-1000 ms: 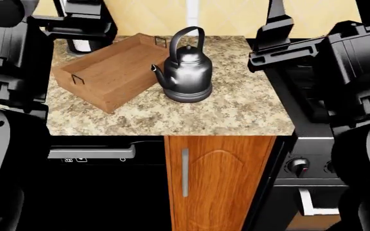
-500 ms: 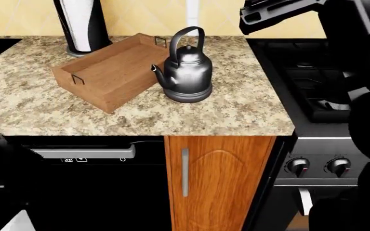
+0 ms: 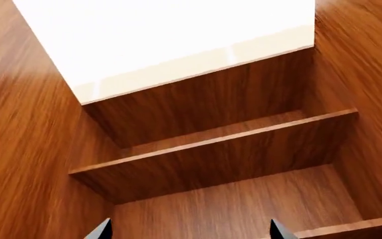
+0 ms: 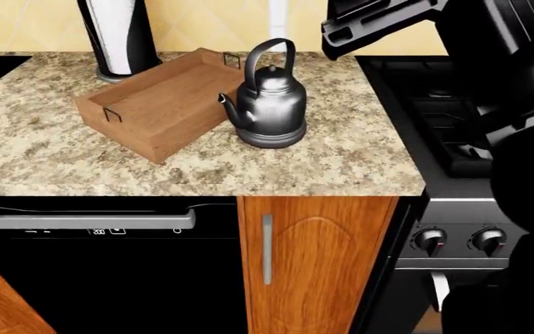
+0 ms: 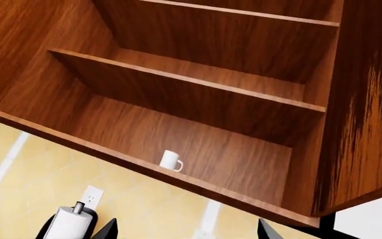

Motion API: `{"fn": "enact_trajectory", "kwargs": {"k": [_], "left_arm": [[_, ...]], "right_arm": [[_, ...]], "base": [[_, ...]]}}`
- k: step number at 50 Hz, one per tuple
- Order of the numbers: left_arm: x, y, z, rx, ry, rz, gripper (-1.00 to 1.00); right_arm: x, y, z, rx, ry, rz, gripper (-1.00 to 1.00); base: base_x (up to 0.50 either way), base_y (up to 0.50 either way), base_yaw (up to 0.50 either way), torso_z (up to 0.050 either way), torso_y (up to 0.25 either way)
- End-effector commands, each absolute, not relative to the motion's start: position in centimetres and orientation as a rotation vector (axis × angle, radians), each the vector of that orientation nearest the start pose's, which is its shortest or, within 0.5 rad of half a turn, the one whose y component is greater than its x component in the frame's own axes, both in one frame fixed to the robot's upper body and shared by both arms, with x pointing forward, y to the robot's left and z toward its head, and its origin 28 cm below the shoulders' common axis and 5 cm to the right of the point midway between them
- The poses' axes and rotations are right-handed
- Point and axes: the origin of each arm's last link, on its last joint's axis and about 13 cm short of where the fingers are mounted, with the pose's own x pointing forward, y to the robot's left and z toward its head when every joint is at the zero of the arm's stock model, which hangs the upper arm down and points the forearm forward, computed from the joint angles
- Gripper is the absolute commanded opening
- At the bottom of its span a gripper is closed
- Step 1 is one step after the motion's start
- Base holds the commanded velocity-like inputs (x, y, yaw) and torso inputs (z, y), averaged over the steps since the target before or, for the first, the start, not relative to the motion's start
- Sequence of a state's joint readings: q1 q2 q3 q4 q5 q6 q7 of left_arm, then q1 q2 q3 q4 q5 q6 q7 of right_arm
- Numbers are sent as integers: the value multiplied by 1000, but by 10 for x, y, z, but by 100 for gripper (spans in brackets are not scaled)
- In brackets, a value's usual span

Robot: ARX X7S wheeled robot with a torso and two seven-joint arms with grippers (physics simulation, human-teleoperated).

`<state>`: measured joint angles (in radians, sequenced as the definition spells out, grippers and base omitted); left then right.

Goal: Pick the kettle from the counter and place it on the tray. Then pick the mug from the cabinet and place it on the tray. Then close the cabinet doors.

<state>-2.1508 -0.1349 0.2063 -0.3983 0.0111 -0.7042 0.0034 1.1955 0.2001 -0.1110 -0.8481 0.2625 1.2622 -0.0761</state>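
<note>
glossy rounded kettle [image 4: 269, 97] beside plank tray [image 4: 160, 104]

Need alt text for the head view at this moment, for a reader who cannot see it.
A black-silver kettle stands on a speckled counter right beside an empty wooden tray, not on it. A paper-towel holder stands behind the tray, a black stovetop lies at the right, and part of the right arm hangs above.

Head view looks down on the counter [image 4: 341, 160]; both wrist views face up into the cabinet [image 5: 198, 114].
</note>
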Motion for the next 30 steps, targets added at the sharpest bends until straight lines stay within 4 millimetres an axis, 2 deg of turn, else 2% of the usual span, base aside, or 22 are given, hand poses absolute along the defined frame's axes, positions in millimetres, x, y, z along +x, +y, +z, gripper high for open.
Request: {"fn": "enact_trajectory", "kwargs": {"k": [1, 3, 6, 8, 14, 16, 18, 23, 30], "left_arm": [[231, 217, 628, 339, -895, 135, 100], [236, 216, 623, 407, -788, 90, 100], [243, 213, 617, 373, -696, -15, 100], [247, 211, 614, 356, -661, -22, 100], [260, 204, 598, 162, -503, -139, 100], [263, 200, 594, -46, -455, -155, 100], [263, 201, 587, -136, -357, -166, 100], [267, 202, 572, -124, -157, -174, 100], [273, 208, 570, -77, -153, -111, 100]], "right_arm": [[223, -95, 353, -261, -723, 287, 100], [222, -95, 351, -257, -721, 290, 100], [222, -94, 349, -250, -718, 293, 100], [222, -93, 348, -246, -717, 294, 100], [221, -92, 345, -242, -714, 296, 100], [221, -92, 342, -242, -710, 298, 100], [219, -91, 339, -248, -707, 302, 100], [218, -90, 333, -266, -701, 303, 100], [217, -89, 327, -285, -695, 293, 100]], "base": [[0, 0, 0, 0, 0], [0, 0, 0, 0, 0], [0, 0, 0, 0, 0], [0, 0, 0, 0, 0], [0, 0, 0, 0, 0], [0, 0, 0, 0, 0], [0, 0, 0, 0, 0], [0, 0, 0, 0, 0], [0, 0, 0, 0, 0]]}}
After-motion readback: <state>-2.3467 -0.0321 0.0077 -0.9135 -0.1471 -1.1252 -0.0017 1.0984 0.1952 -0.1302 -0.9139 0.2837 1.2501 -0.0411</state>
